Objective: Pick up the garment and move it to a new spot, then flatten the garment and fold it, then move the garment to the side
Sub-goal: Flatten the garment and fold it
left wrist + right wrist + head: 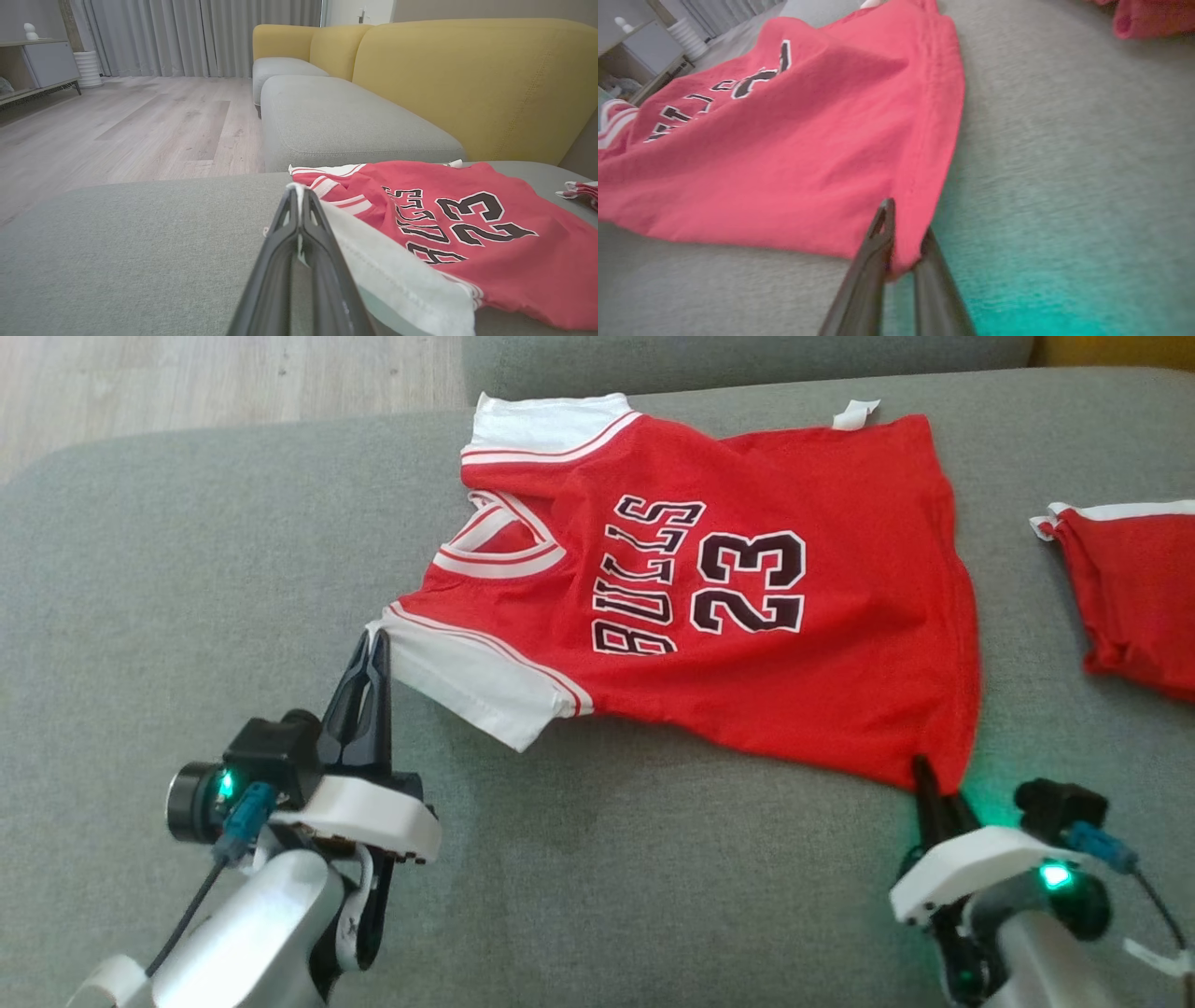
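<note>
Left gripper: fingers together, clamped on the outer tip of the near sleeve, white cloth nipped between them.

Right gripper: fingers drawn in on the hem corner. The wrist view shows red cloth caught between them, so it reads as a grip.

Jersey: red, white trim, front up, lying mostly flat on the cushion.
- Long axis runs left to right across the head view, collar toward the robot's left, hem toward its right.
- Body lies forward of both grippers, which hold the two ends of its near edge.
- Each arm is on its own side: left for the sleeve end, right for the hem end.
- Far sleeve is spread flat; a small white label shows at the far edge.

Judgement: with the near edge held at both ends, the next move depends on both arms rising and travelling together along that left-right line, so the cloth stays taut and does not sag between them.

Cushion, grey, bears two items: the jersey in the middle, and a second red garment at the robot's right, apart from the jersey.

Beyond: yellow backrest and wood floor.
</note>
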Tool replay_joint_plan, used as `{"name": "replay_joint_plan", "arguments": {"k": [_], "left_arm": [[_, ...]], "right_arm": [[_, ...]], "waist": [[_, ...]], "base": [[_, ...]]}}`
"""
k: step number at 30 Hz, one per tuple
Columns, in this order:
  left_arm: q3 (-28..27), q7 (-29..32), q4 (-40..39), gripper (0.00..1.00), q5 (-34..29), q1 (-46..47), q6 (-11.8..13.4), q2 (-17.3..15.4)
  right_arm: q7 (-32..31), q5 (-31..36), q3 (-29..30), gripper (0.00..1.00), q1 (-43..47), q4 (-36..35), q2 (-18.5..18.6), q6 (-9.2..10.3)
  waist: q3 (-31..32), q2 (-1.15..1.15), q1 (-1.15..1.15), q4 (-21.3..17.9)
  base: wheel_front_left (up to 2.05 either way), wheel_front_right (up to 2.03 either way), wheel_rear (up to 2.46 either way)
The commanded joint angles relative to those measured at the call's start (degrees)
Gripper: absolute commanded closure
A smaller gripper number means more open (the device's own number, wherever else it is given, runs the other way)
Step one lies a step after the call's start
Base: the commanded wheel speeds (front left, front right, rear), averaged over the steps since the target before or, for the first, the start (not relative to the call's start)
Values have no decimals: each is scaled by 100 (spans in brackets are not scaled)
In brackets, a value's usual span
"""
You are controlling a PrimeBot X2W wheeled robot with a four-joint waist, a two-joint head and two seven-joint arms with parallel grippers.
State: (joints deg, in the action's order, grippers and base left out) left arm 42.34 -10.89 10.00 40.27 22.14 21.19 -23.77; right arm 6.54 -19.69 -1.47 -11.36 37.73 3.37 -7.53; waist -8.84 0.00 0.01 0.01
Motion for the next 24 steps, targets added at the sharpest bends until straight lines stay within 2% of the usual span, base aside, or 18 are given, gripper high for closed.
{"name": "replay_joint_plan", "arguments": {"k": [1, 6, 12, 17, 21, 24], "left_arm": [[-298, -26, -159, 100, -47, 266, 31, -196], [-551, -132, -248, 100, 224, 199, -18, -138], [-858, -225, -451, 100, 355, 384, -66, -172], [-1446, -346, -957, 100, 624, 733, -199, -7], [-1681, -388, -1359, 100, 548, 961, -342, 111], [-1980, -403, -1729, 100, 520, 1016, -344, 256]], "right_arm": [[3, -41, -219, 100, -73, -76, -49, 4], [335, -166, -206, 100, -200, -429, -49, 4], [468, 71, -39, 100, -501, -1390, -49, 4], [169, 444, -11, 100, -863, -2382, 11, 4], [-210, 559, -130, 100, -1104, -3047, 269, 4], [-504, 586, -205, 100, -1223, -3517, 473, 4]], "waist": [[21, 0, -1, -4], [181, 0, -1, -45], [404, 0, -1, -125], [579, 0, -1, -183], [720, 0, -1, -209], [803, 0, -1, -263]], "base": [[0, 0, 0], [0, 0, 0], [0, 0, 0], [0, 0, 0], [0, 0, 0], [0, 0, 0]]}}
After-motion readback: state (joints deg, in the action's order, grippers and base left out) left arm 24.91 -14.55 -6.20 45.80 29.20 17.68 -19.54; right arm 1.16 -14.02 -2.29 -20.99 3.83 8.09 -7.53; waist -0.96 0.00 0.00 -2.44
